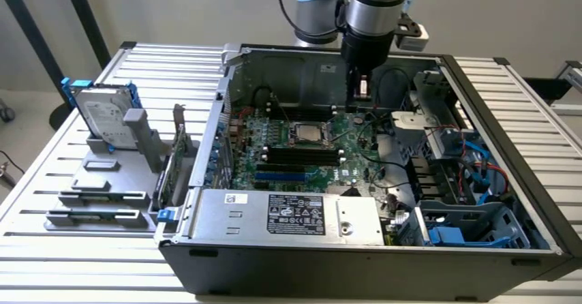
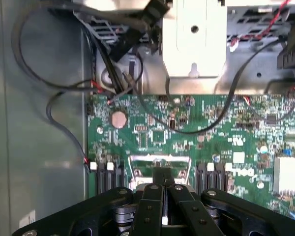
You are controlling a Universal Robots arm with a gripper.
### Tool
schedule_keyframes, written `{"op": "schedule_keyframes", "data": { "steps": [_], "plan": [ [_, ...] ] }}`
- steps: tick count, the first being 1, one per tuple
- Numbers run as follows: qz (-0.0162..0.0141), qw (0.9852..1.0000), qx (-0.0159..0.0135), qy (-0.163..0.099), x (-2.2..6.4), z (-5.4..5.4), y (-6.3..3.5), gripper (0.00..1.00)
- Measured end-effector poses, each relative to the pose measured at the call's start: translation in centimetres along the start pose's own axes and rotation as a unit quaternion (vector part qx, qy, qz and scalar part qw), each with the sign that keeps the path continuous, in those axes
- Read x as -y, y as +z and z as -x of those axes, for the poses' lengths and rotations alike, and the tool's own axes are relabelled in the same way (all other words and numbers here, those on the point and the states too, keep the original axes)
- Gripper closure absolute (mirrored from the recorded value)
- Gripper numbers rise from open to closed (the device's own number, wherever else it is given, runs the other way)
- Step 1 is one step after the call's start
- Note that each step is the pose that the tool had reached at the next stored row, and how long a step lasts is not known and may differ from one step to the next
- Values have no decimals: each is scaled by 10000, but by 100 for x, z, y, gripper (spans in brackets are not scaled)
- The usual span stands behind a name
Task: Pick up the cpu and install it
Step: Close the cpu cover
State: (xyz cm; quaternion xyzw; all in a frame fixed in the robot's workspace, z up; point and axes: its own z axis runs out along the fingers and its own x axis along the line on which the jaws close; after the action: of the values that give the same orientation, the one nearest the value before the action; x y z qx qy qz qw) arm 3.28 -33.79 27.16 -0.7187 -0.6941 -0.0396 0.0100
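While your fingers (image 2: pixel 151 199) stand pressed together tip to tip, they hang over the motherboard (image 1: pixel 355 155), just beside its socket (image 1: pixel 290 133). You'll find the cpu (image 1: pixel 311 134) lying flat in that socket near the motherboard's middle, silver top up. It is square, with its edges parallel to the motherboard's edges. Along one edge of the motherboard, the power supply (image 1: pixel 218 215) carries a black-and-white label (image 1: pixel 296 214), and white lettering (image 2: pixel 242 172) marks the motherboard itself; neither can be read.

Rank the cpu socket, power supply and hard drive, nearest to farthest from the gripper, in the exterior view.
From the gripper:
1. cpu socket, on the motherboard beside it.
2. power supply, along the case's near side.
3. hard drive, outside the case, exterior view's left.
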Motion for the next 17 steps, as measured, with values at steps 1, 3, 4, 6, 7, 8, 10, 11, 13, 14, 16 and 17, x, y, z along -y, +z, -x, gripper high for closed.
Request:
{"op": "schedule_keyframes", "data": {
  "steps": [1, 3, 4, 6, 7, 8, 10, 11, 13, 14, 16, 17],
  "plan": [
    [-2, 10000, -9, 1, -45, 5, 2, 89],
    [-6, 10000, -24, 2, -132, 14, 5, 89],
    [-6, 10000, -30, 2, -166, 20, 7, 89],
    [-8, 10000, -47, 2, -205, 30, 23, 89],
    [-7, 10000, -54, 0, -216, 36, 34, 89],
    [-8, 10000, -60, -4, -225, 42, 47, 89],
    [-9, 10000, -70, -13, -238, 54, 73, 89],
    [-10, 10000, -74, -21, -241, 59, 88, 89],
    [-12, 10000, -82, -50, -241, 67, 120, 89],
    [-14, 9999, -87, -71, -240, 70, 134, 89],
    [-19, 9999, -104, -117, -239, 72, 161, 89],
    [-20, 9998, -116, -138, -239, 73, 174, 89]
  ]
}}
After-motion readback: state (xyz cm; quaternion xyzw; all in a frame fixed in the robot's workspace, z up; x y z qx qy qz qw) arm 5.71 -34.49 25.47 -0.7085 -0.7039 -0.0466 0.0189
